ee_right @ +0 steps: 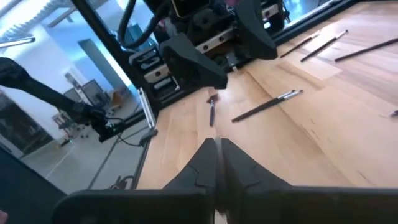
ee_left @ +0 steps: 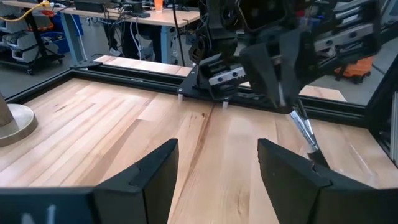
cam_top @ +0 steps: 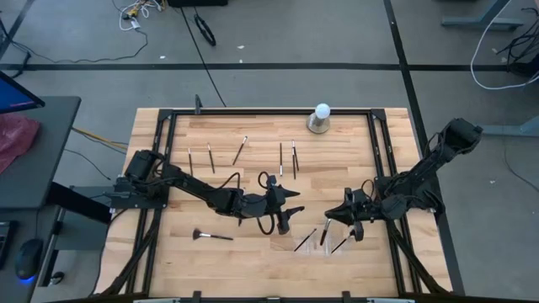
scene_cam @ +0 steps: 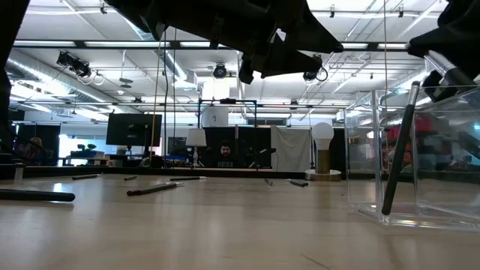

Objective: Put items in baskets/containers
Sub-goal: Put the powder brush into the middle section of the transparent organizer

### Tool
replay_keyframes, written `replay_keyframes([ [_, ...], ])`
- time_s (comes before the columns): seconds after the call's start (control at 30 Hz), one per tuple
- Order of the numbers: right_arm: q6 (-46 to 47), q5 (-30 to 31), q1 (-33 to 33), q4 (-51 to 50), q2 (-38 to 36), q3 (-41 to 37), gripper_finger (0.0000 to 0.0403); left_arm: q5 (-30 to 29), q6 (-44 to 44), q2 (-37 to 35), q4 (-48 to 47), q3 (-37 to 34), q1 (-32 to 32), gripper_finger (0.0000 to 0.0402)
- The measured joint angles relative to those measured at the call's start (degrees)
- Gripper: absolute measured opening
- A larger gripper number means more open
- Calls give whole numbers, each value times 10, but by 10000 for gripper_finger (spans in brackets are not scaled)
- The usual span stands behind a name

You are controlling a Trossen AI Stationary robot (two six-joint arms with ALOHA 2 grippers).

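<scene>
My right gripper hangs over the clear low-walled tray near the table's front edge and is shut on a slim makeup brush. The low view shows the tray at the right with a dark brush slanting inside it. Two more brushes lie at the tray. My left gripper hovers open just left of the tray, and its fingers hold nothing. Several brushes lie flat toward the far side, and a fan brush lies at the front left. My right gripper pinches the brush near its ferrule between the two shut fingers, coming from the side. The brush hangs slanting down below them, silvery ferrule uppermost and dark handle lowest, reaching into the tray. The gripper itself hides the exact spot on the brush.
A white ball on a grey round base stands at the table's far edge. A black frame rail runs around the tabletop. Bare wood lies between the far row of brushes and the two grippers. People and monitors show in the room beyond.
</scene>
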Motion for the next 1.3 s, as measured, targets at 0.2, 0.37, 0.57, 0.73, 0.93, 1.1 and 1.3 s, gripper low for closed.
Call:
replay_keyframes([
  [0.2,-22,-3,0,10,0,0,6,0,-1,0,0,0,0,220],
  [0.37,-26,-4,0,10,0,0,6,0,-2,0,0,0,0,220],
  [0.57,-55,-4,4,40,29,0,6,-1,-1,0,0,0,0,220],
  [0.73,-80,-5,4,85,79,0,6,-11,0,0,0,0,0,220],
  [0.93,-84,-35,4,118,124,0,12,-11,1,0,0,0,0,220],
  [1.1,-82,-48,4,118,140,0,26,-11,1,0,0,0,0,220],
  [1.3,-88,-61,4,118,141,0,45,-18,1,0,0,0,0,220],
])
